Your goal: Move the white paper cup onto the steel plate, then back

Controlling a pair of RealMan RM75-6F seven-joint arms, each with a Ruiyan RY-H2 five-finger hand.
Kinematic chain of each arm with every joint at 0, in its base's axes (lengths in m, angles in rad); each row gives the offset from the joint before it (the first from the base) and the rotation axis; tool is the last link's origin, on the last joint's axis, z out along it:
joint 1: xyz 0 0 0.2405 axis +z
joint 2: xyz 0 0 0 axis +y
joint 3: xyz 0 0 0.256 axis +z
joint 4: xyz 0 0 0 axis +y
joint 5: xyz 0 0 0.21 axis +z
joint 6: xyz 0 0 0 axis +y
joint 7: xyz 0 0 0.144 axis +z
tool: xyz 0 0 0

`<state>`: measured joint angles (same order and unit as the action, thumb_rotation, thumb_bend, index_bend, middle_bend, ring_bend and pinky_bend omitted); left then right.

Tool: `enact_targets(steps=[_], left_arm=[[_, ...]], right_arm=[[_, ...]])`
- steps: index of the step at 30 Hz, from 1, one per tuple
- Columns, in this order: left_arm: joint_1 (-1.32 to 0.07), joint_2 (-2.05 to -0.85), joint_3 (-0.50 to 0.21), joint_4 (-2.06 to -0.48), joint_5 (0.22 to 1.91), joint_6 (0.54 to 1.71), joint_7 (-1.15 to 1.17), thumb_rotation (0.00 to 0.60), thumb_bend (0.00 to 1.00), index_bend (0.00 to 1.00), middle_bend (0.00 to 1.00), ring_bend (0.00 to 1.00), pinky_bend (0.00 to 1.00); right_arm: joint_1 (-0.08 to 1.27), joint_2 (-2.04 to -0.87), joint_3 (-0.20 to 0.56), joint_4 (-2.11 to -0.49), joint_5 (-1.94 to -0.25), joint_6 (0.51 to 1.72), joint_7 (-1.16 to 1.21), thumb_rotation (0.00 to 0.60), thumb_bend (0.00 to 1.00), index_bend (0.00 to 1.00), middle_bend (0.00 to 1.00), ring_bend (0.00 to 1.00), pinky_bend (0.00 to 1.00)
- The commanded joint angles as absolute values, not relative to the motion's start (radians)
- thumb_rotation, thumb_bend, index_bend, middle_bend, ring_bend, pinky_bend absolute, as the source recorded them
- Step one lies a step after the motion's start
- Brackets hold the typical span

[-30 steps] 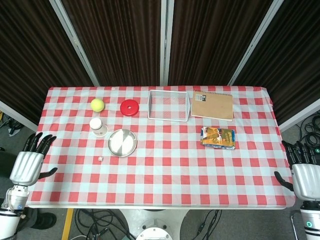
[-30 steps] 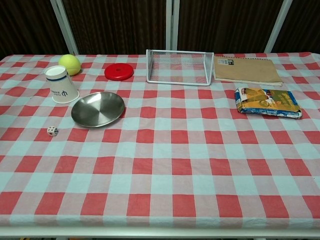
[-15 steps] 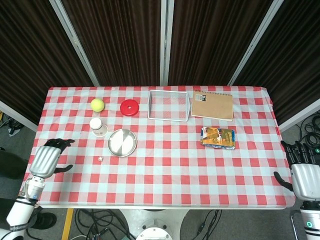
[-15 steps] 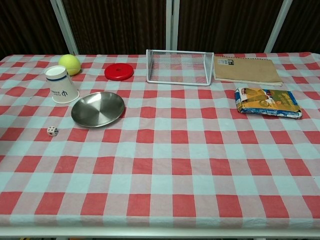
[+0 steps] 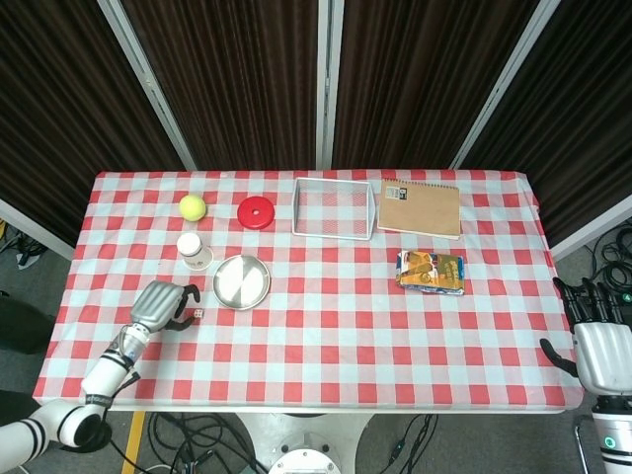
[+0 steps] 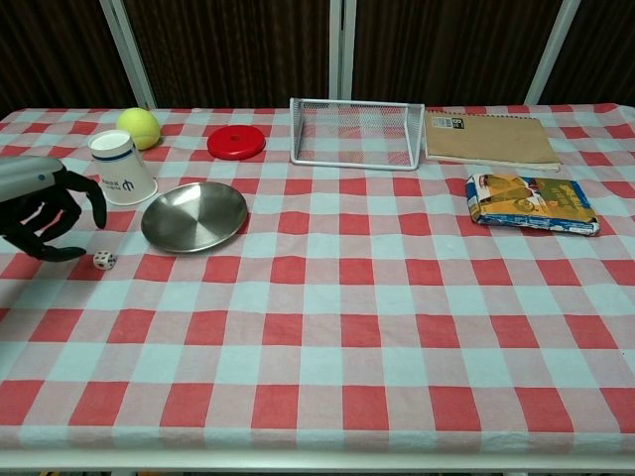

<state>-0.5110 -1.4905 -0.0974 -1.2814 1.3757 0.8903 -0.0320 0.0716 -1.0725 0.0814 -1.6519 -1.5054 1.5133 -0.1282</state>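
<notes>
The white paper cup (image 5: 195,251) (image 6: 122,168) stands upside down on the cloth, just left of the steel plate (image 5: 242,281) (image 6: 194,215), which has nothing on it. My left hand (image 5: 159,305) (image 6: 42,205) hovers over the table in front of the cup, fingers apart and holding nothing. It is short of the cup and left of the plate. My right hand (image 5: 599,348) stays off the table's right front corner with fingers spread, holding nothing; only the head view shows it.
A small white die (image 5: 197,314) (image 6: 103,260) lies right by my left hand. Behind the cup sit a yellow ball (image 5: 192,206) and a red disc (image 5: 257,212). A wire rack (image 5: 334,207), a notebook (image 5: 421,207) and a snack packet (image 5: 431,272) lie further right.
My left hand has swung in from beyond the table's left edge to over the cloth near the die and cup. The right hand, cup and plate have not moved.
</notes>
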Motion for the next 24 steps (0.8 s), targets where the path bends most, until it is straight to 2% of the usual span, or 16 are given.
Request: enact_targets(steps=[1, 8, 24], left_arm=[[-0.527, -1.52, -0.104, -1.255, 1.341, 0.868, -0.033, 0.6, 0.31, 0.45, 0.78, 0.78, 0.88], [-0.532, -1.547, -0.097, -1.236, 1.31, 0.859, -0.021, 0.6, 0.35, 0.46, 0.8, 0.8, 0.9], [-0.535, -1.564, -0.076, -1.218, 1.286, 0.855, -0.016, 0.6, 0.35, 0.46, 0.8, 0.8, 0.9]], right_arm=[[0.074, -1.074, 0.083, -1.65, -1.504, 1.51, -0.127, 0.6, 0.14, 0.0, 0.18, 0.0, 0.01], [0.08, -1.074, 0.085, -1.647, -1.502, 1.503, -0.125, 0.6, 0.14, 0.0, 0.18, 0.0, 0.01], [0.076, -1.079, 0.083, -1.647, -1.492, 1.502, -0.125, 0.6, 0.14, 0.0, 0.18, 0.0, 0.01]])
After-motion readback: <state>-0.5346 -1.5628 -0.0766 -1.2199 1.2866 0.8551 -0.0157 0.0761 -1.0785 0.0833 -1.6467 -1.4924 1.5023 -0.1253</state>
